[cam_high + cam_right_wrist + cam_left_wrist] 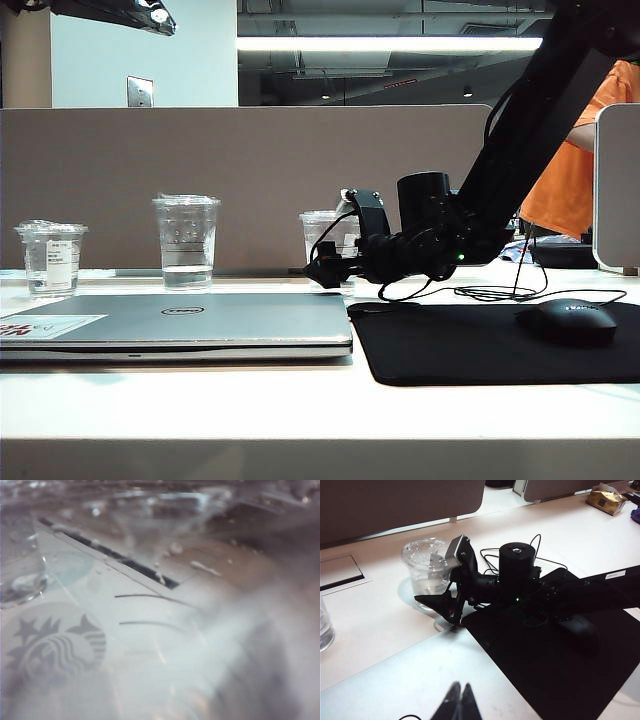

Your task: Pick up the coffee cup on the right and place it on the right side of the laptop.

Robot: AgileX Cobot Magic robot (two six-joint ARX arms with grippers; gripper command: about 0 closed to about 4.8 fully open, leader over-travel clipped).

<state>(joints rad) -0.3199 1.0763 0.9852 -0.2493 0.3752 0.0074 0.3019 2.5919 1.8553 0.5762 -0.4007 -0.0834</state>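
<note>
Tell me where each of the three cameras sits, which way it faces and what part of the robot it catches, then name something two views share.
Exterior view: low at the table's front edge, facing the grey partition; laptop, mouse pad, right arm reaching in.
Left wrist view: raised, looking down; shut left gripper at the frame edge, open right gripper beside the coffee cup.
Right wrist view: pressed up to the coffee cup's wall; no robot part shows.
Shared: all three show the coffee cup.
</note>
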